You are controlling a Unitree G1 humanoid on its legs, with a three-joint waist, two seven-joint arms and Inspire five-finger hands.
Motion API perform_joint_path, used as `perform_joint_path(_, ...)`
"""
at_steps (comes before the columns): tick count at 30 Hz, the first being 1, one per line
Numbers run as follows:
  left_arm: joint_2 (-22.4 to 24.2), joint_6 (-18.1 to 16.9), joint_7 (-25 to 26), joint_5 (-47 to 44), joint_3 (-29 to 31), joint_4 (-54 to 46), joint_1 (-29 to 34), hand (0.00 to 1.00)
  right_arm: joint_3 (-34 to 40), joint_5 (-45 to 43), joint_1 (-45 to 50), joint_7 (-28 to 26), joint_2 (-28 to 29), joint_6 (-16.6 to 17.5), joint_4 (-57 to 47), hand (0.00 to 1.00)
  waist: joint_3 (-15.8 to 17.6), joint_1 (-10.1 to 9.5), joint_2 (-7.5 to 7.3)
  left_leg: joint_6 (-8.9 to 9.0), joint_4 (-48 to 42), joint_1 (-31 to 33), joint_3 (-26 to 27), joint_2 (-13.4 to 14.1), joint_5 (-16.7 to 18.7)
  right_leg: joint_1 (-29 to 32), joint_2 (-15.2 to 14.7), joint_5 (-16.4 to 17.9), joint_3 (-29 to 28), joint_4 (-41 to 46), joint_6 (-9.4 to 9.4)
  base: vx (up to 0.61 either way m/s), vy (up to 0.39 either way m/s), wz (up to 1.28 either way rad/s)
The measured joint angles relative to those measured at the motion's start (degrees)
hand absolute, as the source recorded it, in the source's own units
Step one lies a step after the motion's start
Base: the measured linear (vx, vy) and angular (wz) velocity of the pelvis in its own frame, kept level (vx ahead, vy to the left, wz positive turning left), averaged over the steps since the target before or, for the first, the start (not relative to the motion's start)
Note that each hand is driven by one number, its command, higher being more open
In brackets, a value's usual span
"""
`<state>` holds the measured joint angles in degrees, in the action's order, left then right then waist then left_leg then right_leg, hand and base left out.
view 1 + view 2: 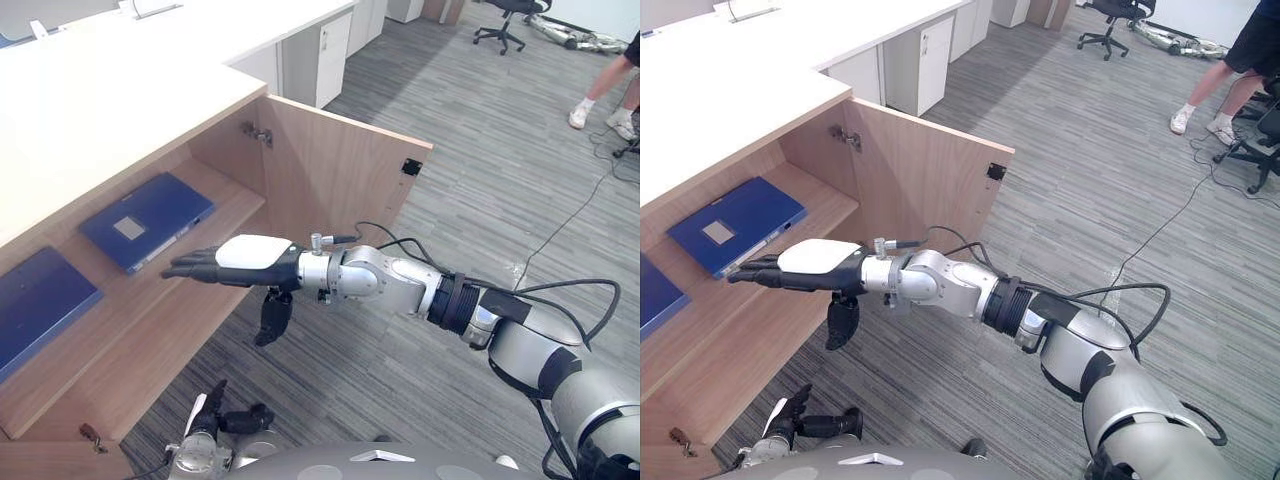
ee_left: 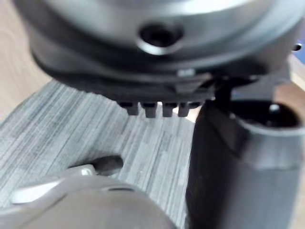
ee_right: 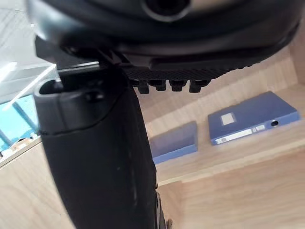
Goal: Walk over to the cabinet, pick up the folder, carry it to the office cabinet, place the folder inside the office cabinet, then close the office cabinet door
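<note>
While my right arm reached across the grey carpet, my right hand hung in front of the open office cabinet. Its fingers lay straight and close together, pointing at the shelf, and its thumb dangled below. It held nothing.

The folder, blue with a pale label on its cover, lay flat on the shelf inside the cabinet, with its spine facing out toward me. My fingertips were just beside its near corner, at the shelf's front edge. From the head views they seemed to be short of touching it, though I could not be sure. My right wrist view looked past the thumb at the same folder. A second blue folder lay flat further along the shelf to my left, apart from the first.

The cabinet door stood wide open to the right of the shelf, swung out on its hinge, with my forearm in front of it. The pale cabinet top ran above the shelf.

My left hand hung low by my body with its fingers straight and close together, and it was empty.

Farther off stood white desk pedestals and a black office chair. A person's legs were at the far right.
</note>
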<state>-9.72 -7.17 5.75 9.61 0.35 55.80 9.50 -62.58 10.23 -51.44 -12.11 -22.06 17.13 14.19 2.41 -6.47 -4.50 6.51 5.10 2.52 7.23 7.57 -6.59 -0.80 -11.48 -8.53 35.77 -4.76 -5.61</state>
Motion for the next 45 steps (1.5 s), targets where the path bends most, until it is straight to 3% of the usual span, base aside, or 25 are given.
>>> perform_joint_path(9, 0.09, 0.00, 0.09, -0.02, 0.06, 1.06, 0.13, 1.00, 4.35, -2.91, 2.75, 0.00, -1.18, -1.64, 2.71, 1.00, -1.41, 0.33, 0.49, 1.35, -0.08, 0.07, 0.68, 2.10, -0.56, 0.81, 2.14, 0.53, -1.20, -0.06, 1.01, 0.00, -0.032, -0.08)
perform_joint_path(14, 0.13, 0.00, -0.06, -0.04, 0.03, 1.17, 0.12, 1.00, 8.03, -3.77, 8.50, -0.06, -3.39, -3.57, 13.77, 1.00, -1.91, -0.08, 0.82, 1.40, -0.20, 0.06, 0.63, 1.95, -0.53, 0.75, 2.35, 0.39, -1.14, -0.06, 1.15, 0.04, -0.005, 0.01)
perform_joint_path(19, 0.44, 0.00, -0.10, -0.25, -0.14, 1.36, 0.07, 1.00, 19.46, 0.92, 16.38, 0.62, -5.75, -7.65, 27.29, 1.00, -1.10, 0.53, 2.16, 1.33, -0.22, -0.06, 0.67, 0.93, -0.52, 0.74, 1.27, 0.05, -1.24, -0.05, 0.62, 0.00, 0.000, 0.00)
perform_joint_path(29, 0.93, -0.25, -1.01, -0.53, -1.80, 2.17, -0.02, 1.00, 33.94, 5.15, 19.75, 4.84, -7.66, -10.86, 38.42, 1.00, 0.02, 2.16, 4.83, 1.16, -0.18, -1.08, 0.73, 0.74, -0.35, -0.06, 1.03, -0.01, -1.14, -0.08, 0.47, 0.00, -0.001, 0.00)
perform_joint_path(37, 1.92, -0.26, -0.97, -0.71, -1.69, 1.47, 0.02, 1.00, 51.48, 2.24, 9.30, 13.21, -9.43, -14.44, 51.46, 1.00, 1.03, 2.16, 6.30, 0.61, -0.18, -0.13, -1.07, -0.27, -0.73, -0.40, 0.17, -0.20, 0.79, -0.07, 0.18, -0.01, 0.007, 0.11)
perform_joint_path(45, 2.08, -0.35, -1.16, -0.72, -1.50, -0.57, 0.10, 1.00, 57.62, -2.29, -2.59, 16.32, -11.95, -15.60, 58.17, 1.00, 3.17, 1.73, 6.54, -0.03, -0.22, 1.07, -5.14, -1.37, -1.30, -1.96, -0.49, -0.22, 4.63, 0.21, -0.21, 0.01, 0.016, 0.27)
